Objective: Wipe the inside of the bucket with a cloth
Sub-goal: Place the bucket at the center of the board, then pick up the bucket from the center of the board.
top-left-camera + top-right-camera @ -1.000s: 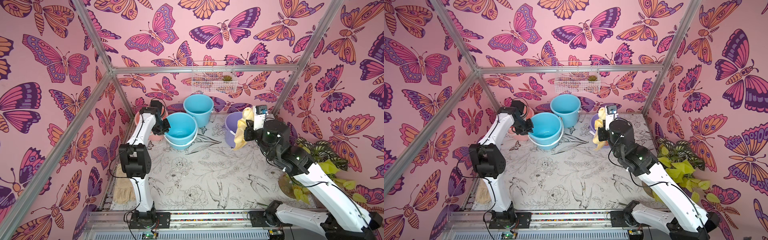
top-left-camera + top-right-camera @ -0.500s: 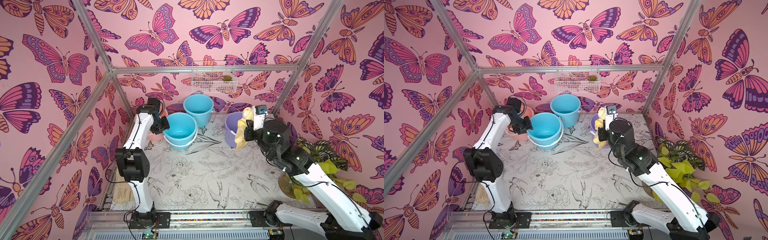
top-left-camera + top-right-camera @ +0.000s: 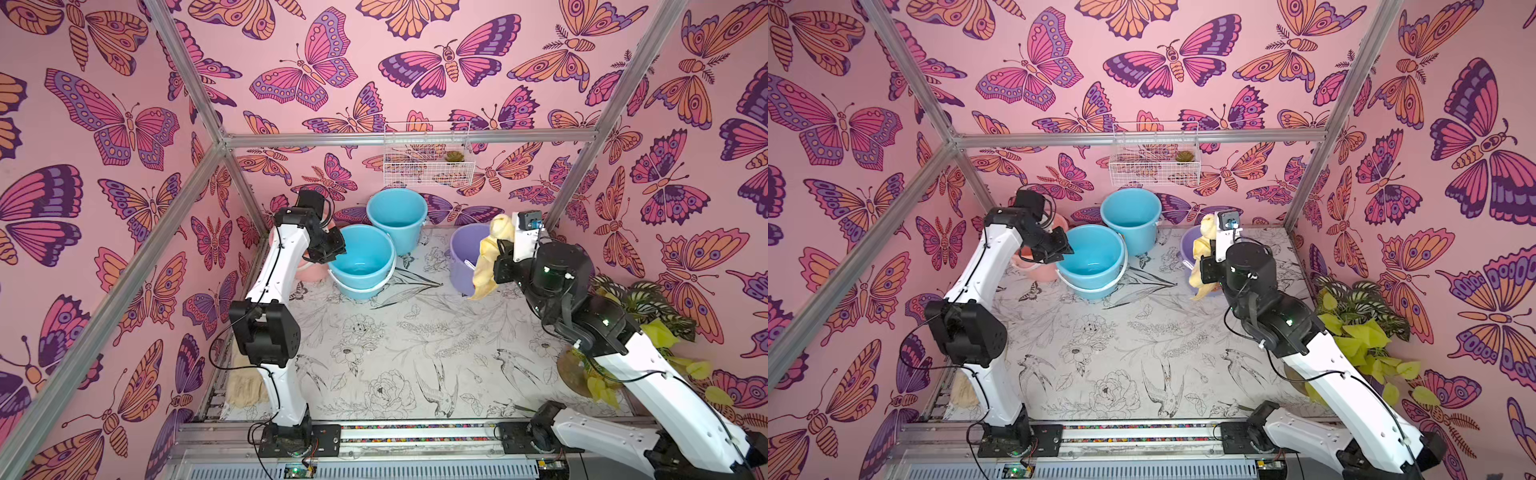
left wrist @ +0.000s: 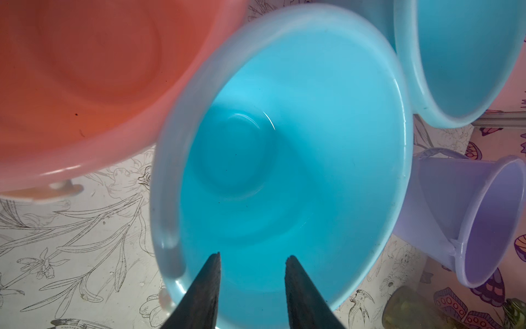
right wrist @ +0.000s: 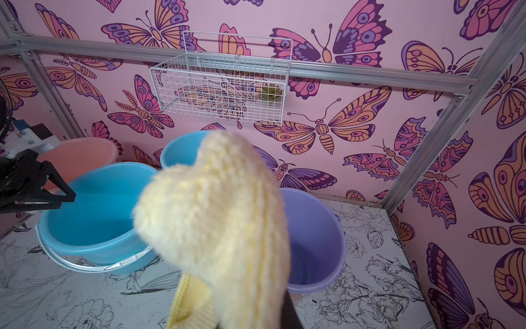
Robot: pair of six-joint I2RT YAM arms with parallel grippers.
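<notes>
My right gripper [image 3: 497,246] is shut on the pale yellow cloth [image 3: 485,262], which hangs in front of the purple bucket [image 3: 462,257]. In the right wrist view the cloth [image 5: 216,222] fills the centre and hides the fingers. A blue bucket [image 3: 362,266] with a white handle stands left of centre. My left gripper [image 3: 336,252] hovers over its left rim. In the left wrist view this gripper [image 4: 252,256] is open, with only the blue bucket's [image 4: 284,171] bare inside between its fingers.
A second blue bucket [image 3: 397,216] stands by the back wall, and a pink bucket [image 3: 308,272] sits behind the left arm. A wire basket [image 3: 428,166] hangs on the wall. A tan rag [image 3: 245,386] lies front left. A potted plant [image 3: 636,316] is at the right.
The left arm has shifted slightly at the front blue bucket's left rim, with its elbow a little lower. The right arm and the cloth have stayed put.
</notes>
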